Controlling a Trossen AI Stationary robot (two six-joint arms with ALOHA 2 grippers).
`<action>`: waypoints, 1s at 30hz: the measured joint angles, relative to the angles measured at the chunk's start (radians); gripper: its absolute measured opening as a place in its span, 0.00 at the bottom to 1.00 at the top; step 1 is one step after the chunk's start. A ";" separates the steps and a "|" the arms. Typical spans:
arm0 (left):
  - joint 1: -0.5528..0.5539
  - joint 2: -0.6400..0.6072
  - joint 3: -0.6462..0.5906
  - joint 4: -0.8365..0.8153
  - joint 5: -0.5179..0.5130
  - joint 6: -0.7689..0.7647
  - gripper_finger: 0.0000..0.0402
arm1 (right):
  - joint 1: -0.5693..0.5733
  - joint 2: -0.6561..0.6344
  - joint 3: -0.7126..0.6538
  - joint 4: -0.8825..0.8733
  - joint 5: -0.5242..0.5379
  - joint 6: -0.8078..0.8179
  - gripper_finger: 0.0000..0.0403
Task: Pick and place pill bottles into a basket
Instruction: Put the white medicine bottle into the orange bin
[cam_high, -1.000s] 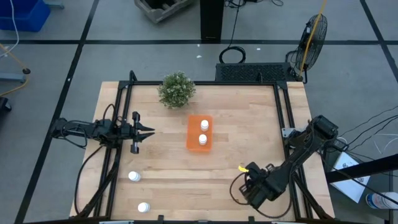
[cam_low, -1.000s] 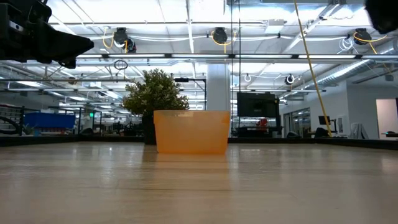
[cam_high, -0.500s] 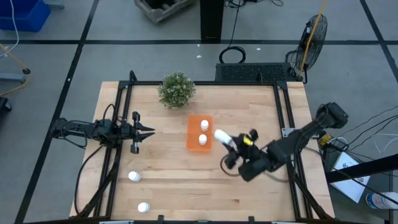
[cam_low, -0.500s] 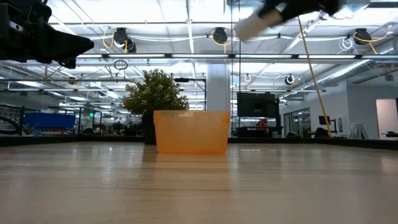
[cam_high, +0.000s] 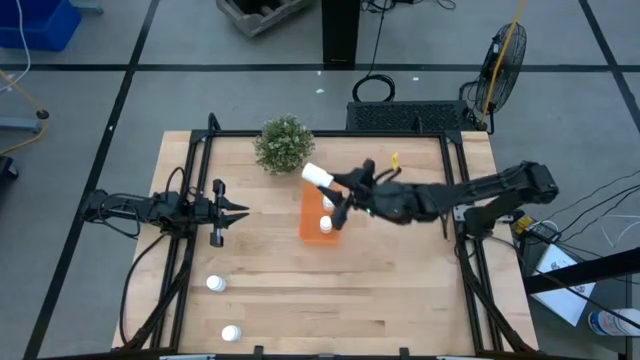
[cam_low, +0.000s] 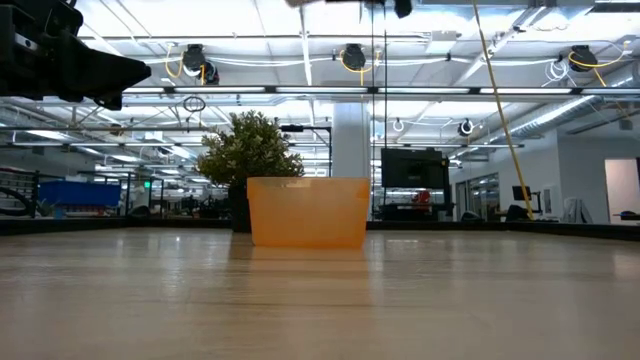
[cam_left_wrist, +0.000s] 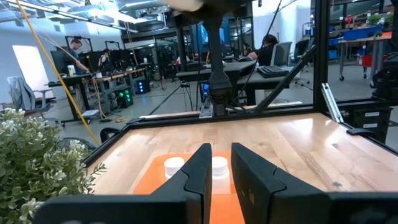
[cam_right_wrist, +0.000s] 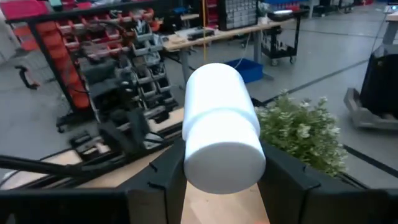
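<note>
Right gripper (cam_high: 335, 190) clamped on a pill bottle (cam_high: 317, 176) above the basket (cam_high: 307, 230), poised for dropping; left gripper (cam_high: 238, 211) idle, fingers nearly closed, empty.

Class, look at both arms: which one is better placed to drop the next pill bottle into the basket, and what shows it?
The right. Its gripper already holds a pill bottle above the orange basket. The left gripper waits near the table's left edge, holding nothing.
</note>
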 joint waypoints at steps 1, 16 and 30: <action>0.000 0.000 0.000 0.000 0.000 0.000 0.17 | -0.022 0.011 0.000 0.005 -0.020 0.000 0.37; 0.000 0.000 0.000 0.000 0.000 0.000 0.17 | -0.244 0.243 0.114 -0.291 -0.427 0.247 0.37; 0.000 0.000 0.000 0.000 0.000 0.000 0.17 | -0.293 0.497 0.527 -0.862 -0.623 0.305 0.37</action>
